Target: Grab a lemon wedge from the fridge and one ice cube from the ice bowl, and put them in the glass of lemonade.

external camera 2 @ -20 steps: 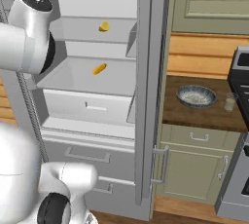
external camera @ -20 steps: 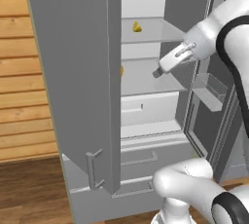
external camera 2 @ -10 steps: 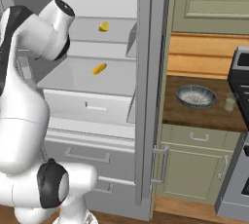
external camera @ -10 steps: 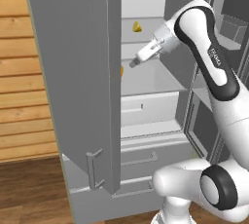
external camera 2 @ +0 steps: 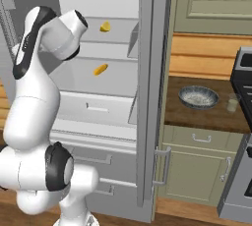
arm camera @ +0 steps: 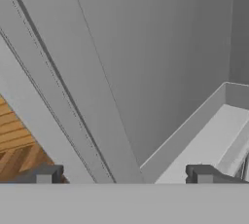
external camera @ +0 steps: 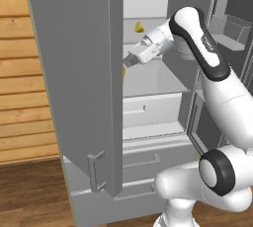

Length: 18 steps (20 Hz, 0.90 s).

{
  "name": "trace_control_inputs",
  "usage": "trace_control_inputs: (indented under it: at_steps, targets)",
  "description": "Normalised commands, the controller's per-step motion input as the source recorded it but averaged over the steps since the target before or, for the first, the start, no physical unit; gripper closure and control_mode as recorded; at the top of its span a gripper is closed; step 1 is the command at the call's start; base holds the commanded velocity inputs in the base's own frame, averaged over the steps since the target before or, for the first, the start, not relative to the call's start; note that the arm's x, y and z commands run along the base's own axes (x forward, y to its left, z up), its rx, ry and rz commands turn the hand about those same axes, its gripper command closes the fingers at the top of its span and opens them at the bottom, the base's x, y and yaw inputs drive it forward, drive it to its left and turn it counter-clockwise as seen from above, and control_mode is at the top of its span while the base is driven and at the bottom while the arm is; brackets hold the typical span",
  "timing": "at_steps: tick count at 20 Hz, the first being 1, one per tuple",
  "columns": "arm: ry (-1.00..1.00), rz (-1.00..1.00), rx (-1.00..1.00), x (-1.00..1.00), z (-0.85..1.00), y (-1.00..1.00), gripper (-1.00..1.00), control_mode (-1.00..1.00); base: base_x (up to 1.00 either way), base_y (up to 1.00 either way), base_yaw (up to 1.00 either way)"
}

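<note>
The fridge [external camera: 74, 73] stands with its doors open. A bright yellow lemon wedge [external camera: 139, 26] [external camera 2: 105, 26] lies on an upper white shelf. My gripper [external camera: 129, 62] [arm camera: 124, 174] reaches into the fridge below and left of the wedge, close to the left door's edge. It is open, and nothing sits between the widely spread fingertips [arm camera: 44, 174]. On the counter to the right of the fridge sit the ice bowl [external camera 2: 198, 97] and the small glass of lemonade [external camera 2: 232, 103].
An orange-yellow oblong item [external camera 2: 100, 69] [external camera: 123, 71] lies on the lower shelf, just below the gripper. A white drawer [external camera 2: 98, 107] sits under that shelf. The hand view faces the grey fridge wall, a white shelf [arm camera: 209, 145] and the wooden wall [arm camera: 14, 140]. A stove [external camera 2: 243, 72] stands at far right.
The arm has swung left into the fridge, carrying the hand from the right side to the left door's edge below the wedge. The jaws stay wide apart.
</note>
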Motion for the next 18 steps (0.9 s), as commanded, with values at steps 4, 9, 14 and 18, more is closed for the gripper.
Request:
trace_control_inputs:
  at_steps: [4, 9, 14, 18]
  targets:
    - [0.00, 0.14, 0.00, 0.00, -0.16, 0.88, -1.00, -1.00, 0.00, 0.00, 0.00]
    - [-0.01, 0.18, 0.00, -0.03, -0.10, 1.00, -1.00, -1.00, 0.00, 0.00, 0.00]
    - [-0.06, 0.18, 0.00, -0.21, 0.00, 1.00, -1.00, -1.00, 0.00, 0.00, 0.00]
    - [-0.10, 0.05, 0.00, -0.27, 0.00, 1.00, -1.00, -1.00, 0.00, 0.00, 0.00]
